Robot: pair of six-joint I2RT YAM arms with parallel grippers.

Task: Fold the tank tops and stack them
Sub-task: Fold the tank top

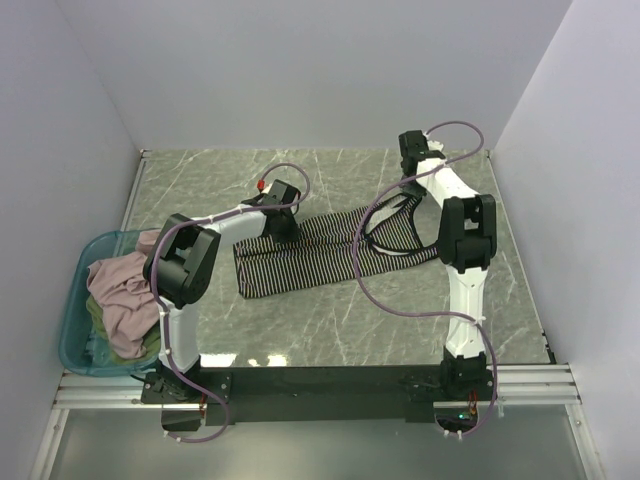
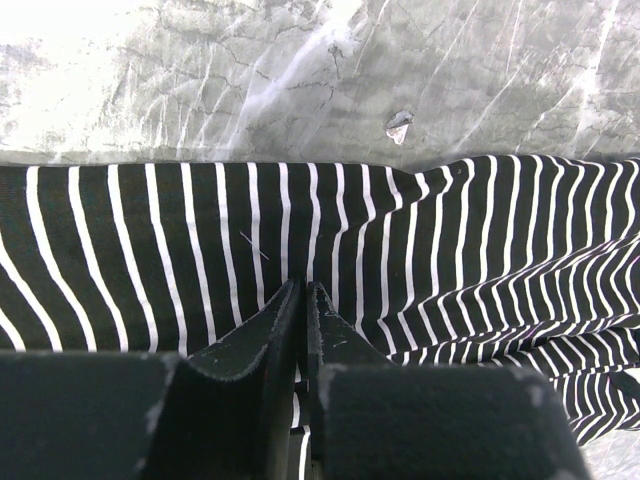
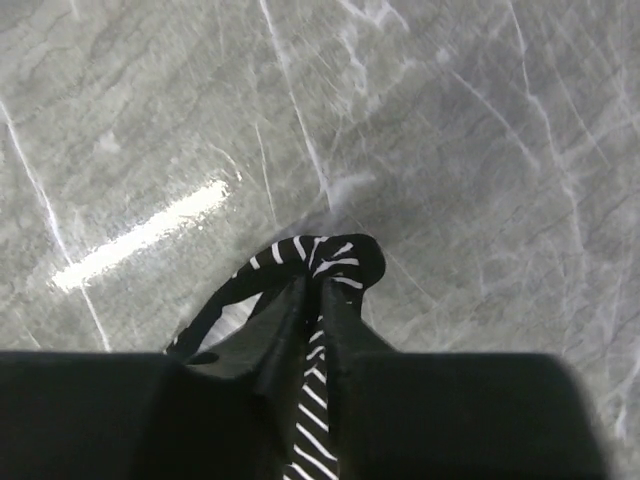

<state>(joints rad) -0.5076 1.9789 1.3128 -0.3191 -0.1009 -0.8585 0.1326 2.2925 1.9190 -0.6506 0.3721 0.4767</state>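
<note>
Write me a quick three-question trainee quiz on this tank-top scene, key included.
1. What is the right end effector shut on? A) a strap of the striped tank top; B) a sock; C) nothing.
2. True or false: the left end effector hangs open, touching nothing.
3. Fill in: the pink top lies in the teal ____.
Key: 1 A; 2 false, it pinches the striped cloth; 3 tub.

Grey veined marble-look tabletop [image 1: 300, 330], glossy with glare, enclosed by plain white walls [image 1: 300, 70].
</note>
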